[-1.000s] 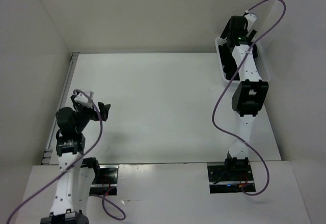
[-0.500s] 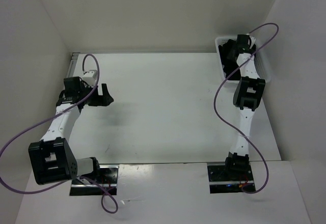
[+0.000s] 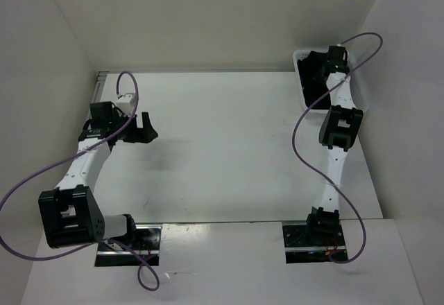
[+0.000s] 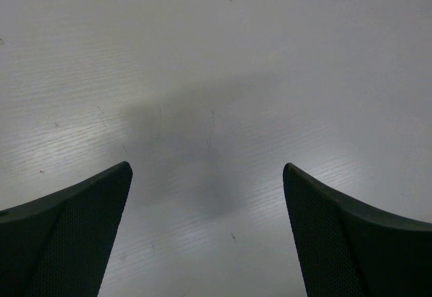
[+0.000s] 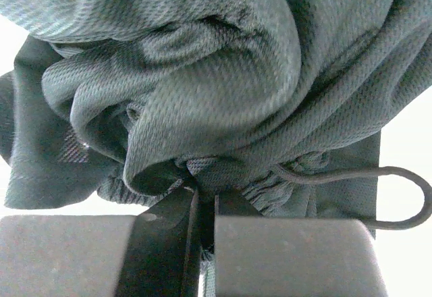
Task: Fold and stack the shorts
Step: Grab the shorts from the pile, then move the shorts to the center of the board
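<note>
The black shorts [image 5: 202, 88] are bunched up and fill the right wrist view, with a thin drawstring [image 5: 405, 179] looping out at the right. My right gripper [image 5: 202, 196] is shut on a fold of the shorts near the gathered waist. In the top view that gripper [image 3: 317, 69] reaches down into the white basket [image 3: 299, 61] at the back right, where the dark shorts [image 3: 311, 91] lie. My left gripper [image 3: 142, 130] hovers open over the left side of the table; in the left wrist view the left gripper [image 4: 207, 169] has only bare tabletop between its fingers.
White walls enclose the table [image 3: 222, 145] on the left, back and right. The basket stands against the right wall. Purple cables [image 3: 302, 145] loop from both arms. A metal rail [image 3: 97, 90] runs along the table's left edge.
My right gripper has dropped into the basket and shut on the shorts. The left arm has shifted since a second ago, its gripper coming lower and turning, but has barely moved in the last half second.
</note>
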`<action>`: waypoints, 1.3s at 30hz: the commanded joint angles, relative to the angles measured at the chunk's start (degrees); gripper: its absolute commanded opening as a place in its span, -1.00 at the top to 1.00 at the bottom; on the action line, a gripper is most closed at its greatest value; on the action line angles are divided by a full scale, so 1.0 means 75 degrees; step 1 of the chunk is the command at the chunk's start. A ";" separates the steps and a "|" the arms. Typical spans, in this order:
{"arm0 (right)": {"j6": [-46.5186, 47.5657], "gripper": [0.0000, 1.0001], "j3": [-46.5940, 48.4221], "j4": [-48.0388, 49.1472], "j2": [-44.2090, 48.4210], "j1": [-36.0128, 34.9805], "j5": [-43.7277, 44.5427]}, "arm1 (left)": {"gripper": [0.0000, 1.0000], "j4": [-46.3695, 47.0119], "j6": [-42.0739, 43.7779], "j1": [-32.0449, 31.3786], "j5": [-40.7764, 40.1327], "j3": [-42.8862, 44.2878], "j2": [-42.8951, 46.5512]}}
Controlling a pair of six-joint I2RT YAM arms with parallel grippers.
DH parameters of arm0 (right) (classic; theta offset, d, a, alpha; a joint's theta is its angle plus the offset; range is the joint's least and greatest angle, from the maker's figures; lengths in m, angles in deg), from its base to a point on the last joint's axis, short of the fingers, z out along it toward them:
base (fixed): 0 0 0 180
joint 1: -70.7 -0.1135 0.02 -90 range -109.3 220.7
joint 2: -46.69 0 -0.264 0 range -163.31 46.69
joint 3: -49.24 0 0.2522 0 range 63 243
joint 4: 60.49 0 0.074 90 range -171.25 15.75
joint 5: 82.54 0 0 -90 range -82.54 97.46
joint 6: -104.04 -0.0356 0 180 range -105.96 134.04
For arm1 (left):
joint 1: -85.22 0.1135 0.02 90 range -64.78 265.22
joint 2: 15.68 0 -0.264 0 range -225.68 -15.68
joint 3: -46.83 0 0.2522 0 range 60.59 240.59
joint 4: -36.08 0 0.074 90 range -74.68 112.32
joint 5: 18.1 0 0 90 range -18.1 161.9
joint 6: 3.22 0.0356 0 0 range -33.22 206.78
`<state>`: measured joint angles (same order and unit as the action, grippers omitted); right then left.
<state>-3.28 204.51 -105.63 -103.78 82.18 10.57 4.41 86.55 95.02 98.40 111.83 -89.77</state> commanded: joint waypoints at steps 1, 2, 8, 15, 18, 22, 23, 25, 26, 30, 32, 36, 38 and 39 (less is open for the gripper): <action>-0.0069 1.00 0.0607 -0.0023 0.0796 -0.0008 -0.0439 | -0.98 0.0149 0.0031 -0.0041 0.0275 0.0210 0.0339; -0.0069 1.00 0.0608 -0.0024 0.0995 -0.0008 -0.0334 | -0.98 0.0336 0.0031 -0.0041 0.0275 0.0210 0.0420; 0.0001 1.00 0.1228 -0.0293 0.2799 -0.0452 0.0322 | -0.98 0.0047 0.0031 -0.0041 -0.0275 0.1240 0.0129; 0.0457 1.00 0.1487 -0.0282 0.4955 -0.1670 0.0885 | -0.98 -0.0518 0.0031 -0.0275 -0.0815 0.2331 -0.0317; 0.0610 1.00 0.1487 -0.0118 0.5846 -0.2607 0.1037 | -0.98 -0.0237 0.0031 -0.0345 -0.0897 0.2332 -0.0200; 0.0892 1.00 0.1417 0.0081 0.6376 -0.4235 0.1541 | -0.98 -0.0155 0.0031 -0.0428 -0.0897 0.2600 -0.0060; 0.0892 1.00 0.1417 0.0151 0.6480 -0.4784 0.1623 | -0.98 -0.0155 0.0031 -0.0498 -0.0897 0.2601 -0.0060; 0.0799 1.00 0.1148 0.0233 0.6481 -0.5163 0.1426 | -0.98 -0.0073 0.0031 -0.0498 -0.0966 0.2601 0.0010; 0.0693 1.00 0.1066 0.0234 0.6481 -0.5303 0.1425 | -0.98 0.0009 0.0031 -0.0498 -0.0967 0.2601 0.0011; 0.0435 0.97 0.0166 0.0315 0.6329 -0.5411 0.1261 | -0.98 0.0009 0.0031 -0.0498 -0.1037 0.2531 0.0256; 0.0271 0.84 -0.0477 0.0386 0.6154 -0.5201 0.1156 | -0.98 -0.0073 0.0031 -0.0498 -0.1037 0.2426 0.0350; -0.0396 0.11 -0.1777 0.0586 0.5978 -0.3880 0.0199 | -0.98 -0.0365 0.0031 -0.0498 -0.1037 0.1866 0.0619; -0.0480 -0.38 -0.2260 0.0493 0.5732 -0.3595 -0.0028 | -0.98 -0.0493 0.0031 -0.0568 -0.1119 0.1595 0.0714; -0.0387 -0.47 -0.2332 0.0330 0.5650 -0.3524 -0.0029 | -0.98 -0.0692 0.0031 -0.0569 -0.1212 0.1361 0.0783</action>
<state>-4.70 189.21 -104.08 -60.94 51.80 12.87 2.18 86.57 91.26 90.45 125.27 -85.33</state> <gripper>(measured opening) 0.700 0.990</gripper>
